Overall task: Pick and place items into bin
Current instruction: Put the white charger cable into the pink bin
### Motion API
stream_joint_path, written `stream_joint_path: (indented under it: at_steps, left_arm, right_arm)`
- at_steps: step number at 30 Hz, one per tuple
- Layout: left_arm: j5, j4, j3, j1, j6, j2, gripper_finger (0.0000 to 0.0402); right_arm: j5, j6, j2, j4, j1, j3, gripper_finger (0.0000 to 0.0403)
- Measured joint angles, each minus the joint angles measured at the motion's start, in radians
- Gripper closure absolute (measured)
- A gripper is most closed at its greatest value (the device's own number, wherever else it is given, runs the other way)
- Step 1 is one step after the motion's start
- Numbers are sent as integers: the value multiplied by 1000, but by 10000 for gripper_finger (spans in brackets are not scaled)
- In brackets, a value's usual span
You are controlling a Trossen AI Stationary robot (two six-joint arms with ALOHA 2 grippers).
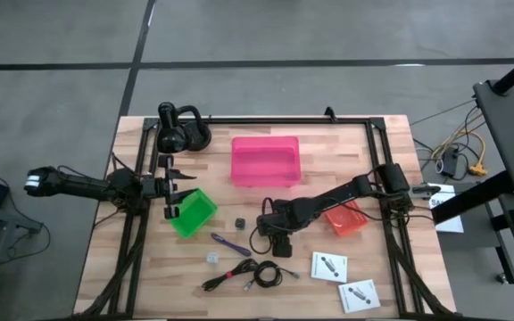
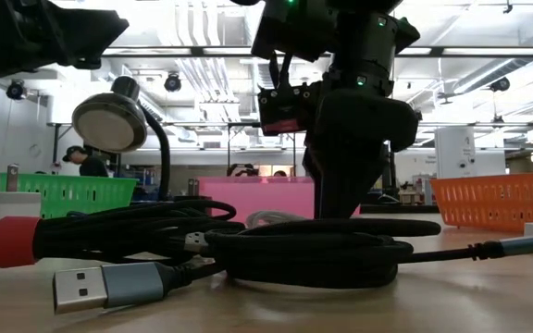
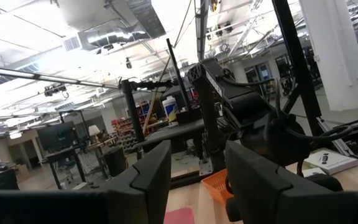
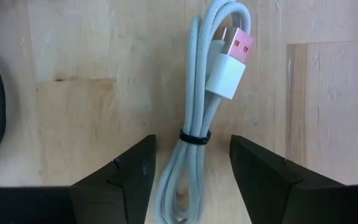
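My right gripper (image 1: 279,239) (image 4: 191,163) is open and points down at the middle of the table. Its fingers stand on either side of the short silvery cable (image 4: 199,124), a tied bundle with a white USB plug lying flat on the wood, and do not touch it. The black coiled cable (image 1: 239,273) (image 2: 303,250), purple cable (image 1: 230,243), tiny dark cube (image 1: 239,220), tiny clear piece (image 1: 211,257) and two white packets (image 1: 328,266) (image 1: 359,294) all lie on the table nearby. My left gripper (image 1: 171,194) (image 3: 197,180) waits open by the green bin (image 1: 193,212).
A pink bin (image 1: 266,160) sits beyond the right gripper, and an orange bin (image 1: 344,218) lies under the right arm. A black lamp (image 1: 181,134) stands at the far left. Black frame rails (image 1: 391,241) run along both table sides. A person (image 2: 81,159) shows in the room behind.
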Motion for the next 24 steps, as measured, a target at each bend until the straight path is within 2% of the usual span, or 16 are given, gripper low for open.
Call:
stream_joint_path:
  at_steps: [5,8,20,24]
  left_arm:
    - [0,0,0,0,0,2,265]
    - [0,0,0,0,0,2,265]
    - [0,0,0,0,0,2,265]
    - [0,0,0,0,0,2,265]
  right_arm:
    - [0,-1,0,0,0,0,212]
    - [0,-5,0,-1,0,-1,228]
    - [-6,-52,0,-2,-1,-2,347]
    - [-8,-60,-4,-3,0,-2,374]
